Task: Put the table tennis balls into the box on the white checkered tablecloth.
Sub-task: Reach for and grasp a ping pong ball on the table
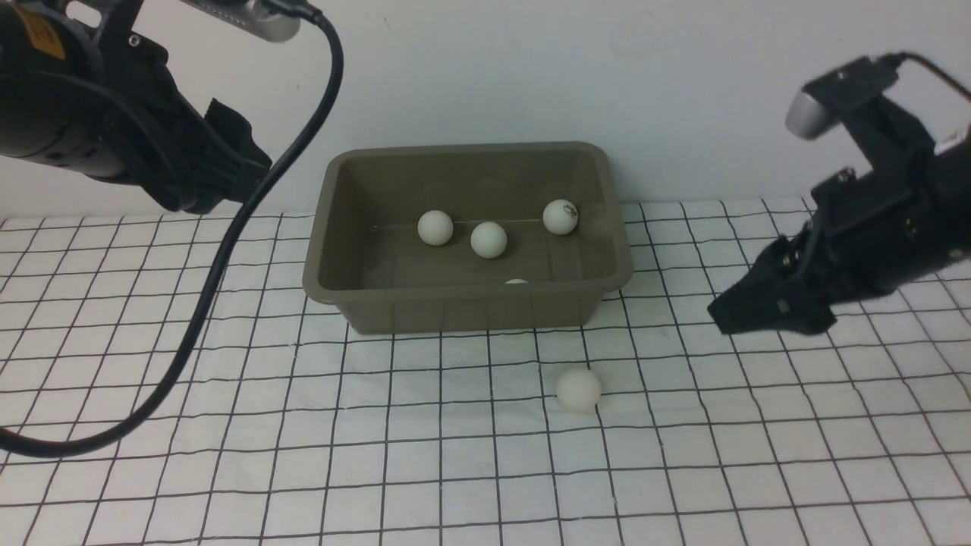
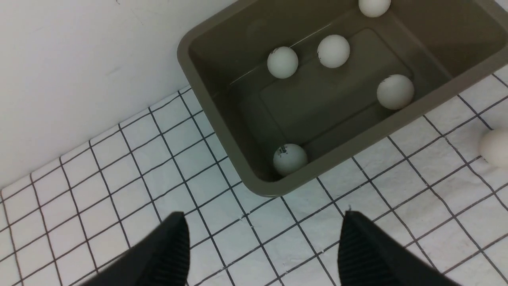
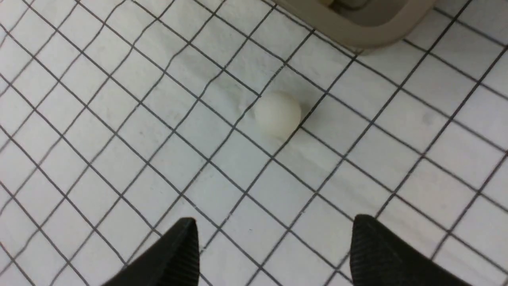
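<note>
The olive-brown box (image 1: 618,250) stands at the back middle of the white checkered tablecloth (image 1: 227,470). Several table tennis balls lie inside it, among them one with a dark logo (image 1: 560,216) and one in the near corner (image 2: 289,159). One white ball (image 1: 579,390) lies on the cloth in front of the box; it also shows in the right wrist view (image 3: 277,114). My right gripper (image 3: 274,226) is open and empty, above the cloth to the right of that ball (image 1: 717,312). My left gripper (image 2: 264,222) is open and empty, high at the left of the box (image 2: 214,99).
A white wall runs close behind the box. A black cable (image 1: 220,265) hangs from my left arm in a loop over the left part of the cloth.
</note>
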### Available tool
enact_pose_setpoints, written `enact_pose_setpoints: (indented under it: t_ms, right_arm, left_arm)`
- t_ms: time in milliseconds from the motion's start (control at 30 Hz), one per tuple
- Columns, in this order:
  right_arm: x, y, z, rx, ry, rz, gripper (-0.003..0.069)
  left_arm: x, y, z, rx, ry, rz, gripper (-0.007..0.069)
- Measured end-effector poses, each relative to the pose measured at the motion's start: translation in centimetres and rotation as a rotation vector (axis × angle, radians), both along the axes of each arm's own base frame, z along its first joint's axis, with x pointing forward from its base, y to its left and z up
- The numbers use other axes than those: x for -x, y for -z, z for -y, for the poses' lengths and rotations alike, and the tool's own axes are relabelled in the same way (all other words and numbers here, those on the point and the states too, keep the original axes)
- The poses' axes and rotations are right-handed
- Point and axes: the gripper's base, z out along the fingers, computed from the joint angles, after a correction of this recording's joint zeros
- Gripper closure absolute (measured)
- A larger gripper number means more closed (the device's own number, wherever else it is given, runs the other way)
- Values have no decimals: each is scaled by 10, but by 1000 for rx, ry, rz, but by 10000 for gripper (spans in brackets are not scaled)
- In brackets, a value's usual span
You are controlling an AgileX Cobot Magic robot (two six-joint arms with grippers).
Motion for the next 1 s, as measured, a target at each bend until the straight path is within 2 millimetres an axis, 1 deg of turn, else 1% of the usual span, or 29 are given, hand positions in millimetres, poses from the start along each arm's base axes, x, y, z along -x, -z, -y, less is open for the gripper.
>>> enact_pose_setpoints:
  t_ms: [33, 133, 167, 200, 233, 300, 333, 367, 433, 533, 567, 633, 700, 767, 867, 900, 933, 1000]
  right_arm:
    - [1, 3, 0, -4, 1, -12, 198]
    - [12, 24, -2, -76, 46, -11, 198]
    - [15, 34, -5, -108, 61, -15, 198]
    - [17, 41, -8, -128, 69, -12, 198]
    - [19, 49, -14, -146, 69, -4, 198]
    - [19, 59, -29, -166, 53, 24, 198]
    - [19, 60, -29, -163, 50, 22, 198]
    - [17, 65, -42, -167, 45, 45, 198]
    - [12, 77, -59, -155, 65, 69, 198]
    - [3, 97, -71, -115, 114, 85, 198]
    - [3, 97, -71, -114, 117, 90, 198]
    - [-3, 109, -74, -91, 145, 84, 198]
    - [-10, 130, -75, -47, 176, 64, 198]
    - [-16, 145, -76, -17, 192, 52, 198]
    - [-21, 153, -78, -2, 196, 48, 198]
    - [-27, 156, -81, -8, 195, 40, 198]
    - [-28, 158, -82, -8, 195, 36, 198]
    - [-36, 158, -87, -29, 191, 29, 198]
  left_arm:
    - [0, 0, 0, 0, 0, 0, 174]
    - [0, 0, 1, 13, 1, -4, 174]
    - [0, 0, 1, 16, 2, -5, 174]
    - [0, 0, 1, 17, 2, -5, 174]
    - [0, 0, 1, 21, 2, -6, 174]
    - [0, 0, 2, 24, 3, -6, 174]
    - [0, 0, 2, 25, 3, -6, 174]
    - [0, 0, 2, 26, 3, -6, 174]
    - [0, 0, 2, 27, 3, -7, 174]
    - [1, 0, 2, 30, 3, -7, 174]
    - [1, 0, 2, 30, 3, -7, 174]
    - [1, 0, 2, 30, 3, -7, 174]
    - [1, 0, 2, 31, 3, -8, 174]
    - [0, 0, 2, 31, 3, -6, 174]
    - [0, 0, 2, 31, 3, -5, 174]
    - [0, 0, 2, 31, 3, -5, 174]
    - [0, 0, 2, 31, 3, -5, 174]
    - [0, 0, 2, 31, 3, -5, 174]
